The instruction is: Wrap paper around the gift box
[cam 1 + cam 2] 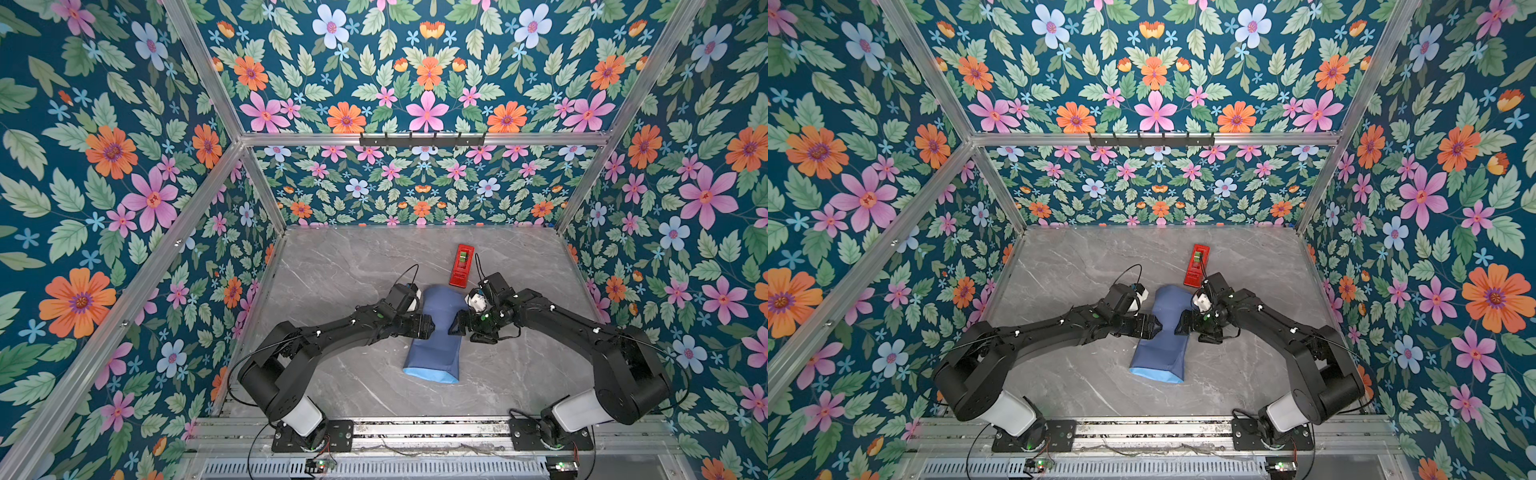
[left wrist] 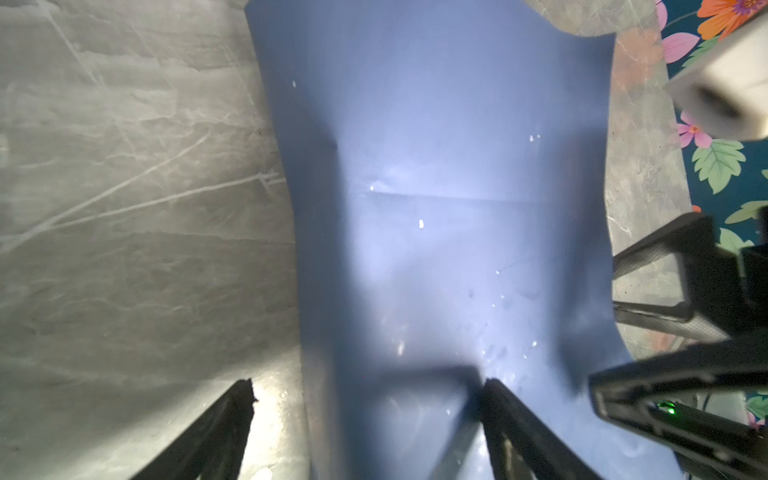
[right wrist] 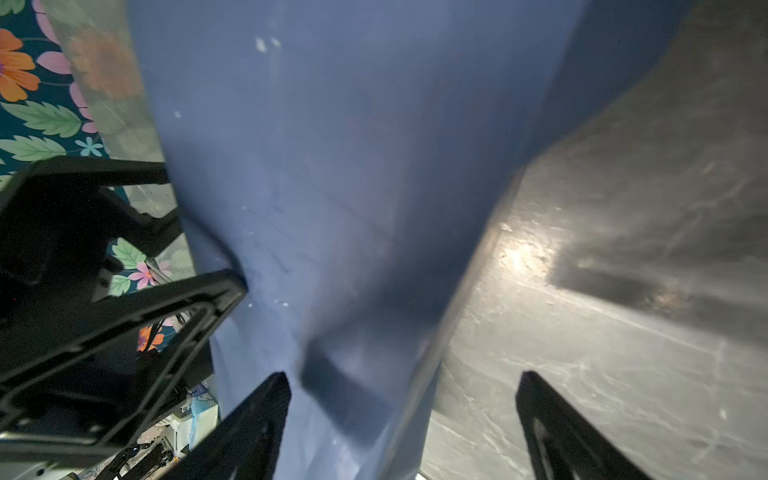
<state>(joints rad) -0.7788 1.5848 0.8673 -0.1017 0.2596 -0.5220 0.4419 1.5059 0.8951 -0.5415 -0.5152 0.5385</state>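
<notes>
The paper lies folded into a long slate-blue bundle on the table, its light blue face showing at the near end. The gift box is hidden, with the paper over it. My left gripper is open at the bundle's left edge, one finger over the paper and one over the table. My right gripper is open at the right edge and straddles the paper's border the same way. The bundle is pinched narrow between the two grippers.
A red tape dispenser lies on the grey marble table, just behind the right wrist. Floral walls close in the table on three sides. An aluminium rail with both arm bases runs along the near edge.
</notes>
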